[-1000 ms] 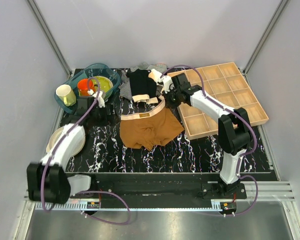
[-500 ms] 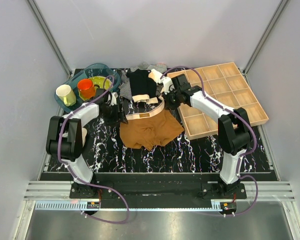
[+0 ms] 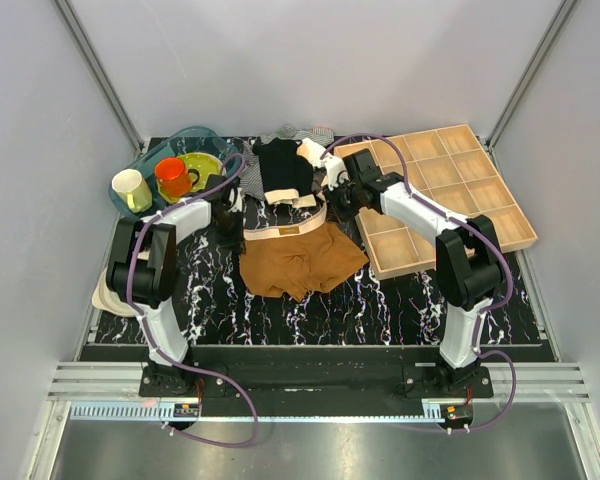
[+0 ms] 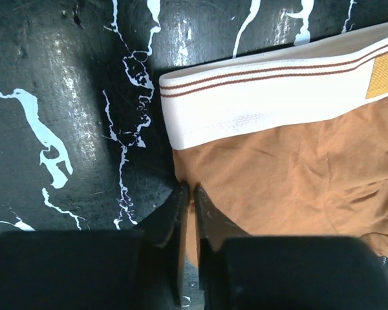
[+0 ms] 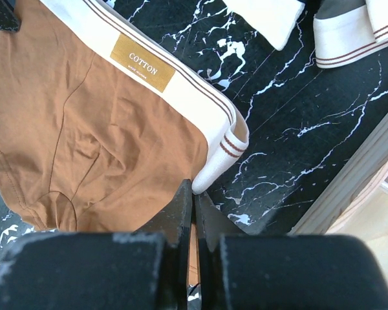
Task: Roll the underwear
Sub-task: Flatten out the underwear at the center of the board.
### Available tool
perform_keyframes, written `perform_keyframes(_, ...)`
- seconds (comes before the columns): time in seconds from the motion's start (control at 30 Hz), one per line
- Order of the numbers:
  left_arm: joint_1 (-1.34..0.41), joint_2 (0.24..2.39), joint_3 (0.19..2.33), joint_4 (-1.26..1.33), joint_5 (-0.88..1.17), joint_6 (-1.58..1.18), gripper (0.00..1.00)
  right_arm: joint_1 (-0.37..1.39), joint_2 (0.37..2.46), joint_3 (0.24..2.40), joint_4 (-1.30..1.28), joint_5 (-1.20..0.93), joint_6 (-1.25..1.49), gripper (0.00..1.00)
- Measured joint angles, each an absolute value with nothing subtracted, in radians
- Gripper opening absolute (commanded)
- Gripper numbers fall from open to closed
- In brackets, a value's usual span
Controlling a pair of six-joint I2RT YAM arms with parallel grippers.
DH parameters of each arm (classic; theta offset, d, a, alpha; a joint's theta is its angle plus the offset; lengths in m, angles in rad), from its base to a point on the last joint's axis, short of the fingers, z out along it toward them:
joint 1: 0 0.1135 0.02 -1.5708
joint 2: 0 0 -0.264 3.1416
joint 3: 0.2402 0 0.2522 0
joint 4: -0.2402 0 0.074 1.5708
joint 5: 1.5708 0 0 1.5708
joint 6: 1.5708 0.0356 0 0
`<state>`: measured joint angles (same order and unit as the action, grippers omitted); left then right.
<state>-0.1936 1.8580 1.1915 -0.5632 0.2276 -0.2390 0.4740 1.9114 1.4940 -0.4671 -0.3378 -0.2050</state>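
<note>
At the middle of the black marbled table (image 3: pixel 400 300), the underwear (image 3: pixel 300 255) is spread out and unrolled, waistband (image 4: pixel 258 97) facing the far edge. I'm holding the left gripper (image 4: pixel 188 188) and right gripper (image 5: pixel 194 188) at its two waistband corners, fingers nearly touching; whether they're pinching cloth I cannot tell. All the rolling is waiting to be done

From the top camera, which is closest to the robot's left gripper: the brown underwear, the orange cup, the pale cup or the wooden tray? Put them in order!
1. Underwear: right at the left gripper, just to its right.
2. Orange cup: back left.
3. Pale cup: farther left.
4. Wooden tray: far right.
</note>
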Motion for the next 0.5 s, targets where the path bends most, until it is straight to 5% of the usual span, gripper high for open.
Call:
perform_keyframes(0.23, -0.221, 1.797, 1.178, -0.574, 0.211, -0.237, 0.0, 0.474, 1.911, 1.484, -0.468, -0.373, -0.204, 0.05)
perform_keyframes(0.5, -0.243, 1.373, 1.043, -0.577, 0.234, -0.288, 0.0, 0.474, 1.84, 1.438, -0.47, -0.491, -0.206, 0.05)
